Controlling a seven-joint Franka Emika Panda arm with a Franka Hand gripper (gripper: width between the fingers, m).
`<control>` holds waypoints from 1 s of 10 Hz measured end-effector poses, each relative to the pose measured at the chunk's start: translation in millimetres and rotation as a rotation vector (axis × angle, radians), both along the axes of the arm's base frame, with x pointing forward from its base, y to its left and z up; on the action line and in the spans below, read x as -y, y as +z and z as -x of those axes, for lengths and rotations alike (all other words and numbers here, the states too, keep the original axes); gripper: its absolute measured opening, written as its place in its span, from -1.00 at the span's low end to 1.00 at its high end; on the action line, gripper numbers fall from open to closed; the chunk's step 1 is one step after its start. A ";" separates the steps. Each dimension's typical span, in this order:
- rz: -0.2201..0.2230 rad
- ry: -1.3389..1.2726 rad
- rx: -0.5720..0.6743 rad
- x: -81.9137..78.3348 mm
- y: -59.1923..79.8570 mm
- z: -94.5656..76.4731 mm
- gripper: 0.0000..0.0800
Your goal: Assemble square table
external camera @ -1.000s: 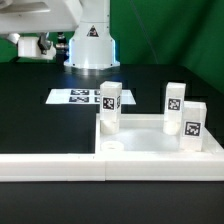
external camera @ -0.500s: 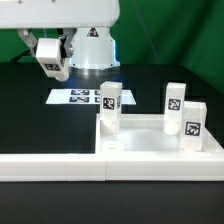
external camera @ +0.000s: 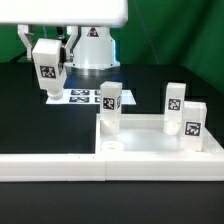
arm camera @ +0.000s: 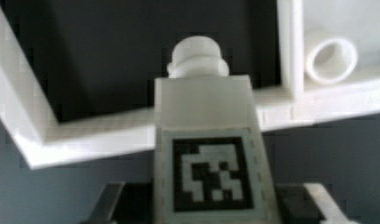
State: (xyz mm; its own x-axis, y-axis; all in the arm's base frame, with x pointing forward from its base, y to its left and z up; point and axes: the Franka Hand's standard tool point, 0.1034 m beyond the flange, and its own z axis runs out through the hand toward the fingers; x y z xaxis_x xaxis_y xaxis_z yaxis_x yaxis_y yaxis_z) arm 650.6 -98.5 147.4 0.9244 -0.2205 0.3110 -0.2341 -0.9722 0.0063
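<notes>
My gripper (external camera: 47,52) is shut on a chunky white tagged leg (external camera: 46,70) and holds it in the air at the exterior view's left, above the black table, well apart from the square top. In the wrist view the leg (arm camera: 208,130) fills the middle between my fingers (arm camera: 311,200), its screw tip (arm camera: 199,55) pointing away. The white square top (external camera: 140,145) lies at the exterior view's lower right. Three legs stand on it: one at its left corner (external camera: 109,108) and two at its right (external camera: 175,106) (external camera: 194,127). A round corner socket (arm camera: 329,62) shows in the wrist view.
The marker board (external camera: 80,97) lies flat on the black table just beside the held leg. The long white fence (external camera: 50,166) runs along the front and borders the square top; it also shows in the wrist view (arm camera: 45,100). The robot base (external camera: 92,45) stands behind.
The gripper with the leg has come down into view at the exterior view's left, from near the top edge to just above the marker board. The square top and its three legs have not moved.
</notes>
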 end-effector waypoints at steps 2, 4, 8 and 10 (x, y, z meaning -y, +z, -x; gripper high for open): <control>0.045 -0.020 0.173 -19.6 -3.6 1.2 -0.27; -0.007 -0.068 0.198 -65.7 -15.6 3.7 -0.27; -0.045 -0.077 0.161 -110.7 -28.3 1.8 -0.27; -0.045 -0.076 0.160 -111.4 -29.0 2.2 -0.27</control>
State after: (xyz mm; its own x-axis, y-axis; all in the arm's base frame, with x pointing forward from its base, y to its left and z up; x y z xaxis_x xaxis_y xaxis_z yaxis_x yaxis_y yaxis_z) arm 648.4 12.9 118.3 0.8442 -0.3048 0.4410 -0.3011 -0.9502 -0.0804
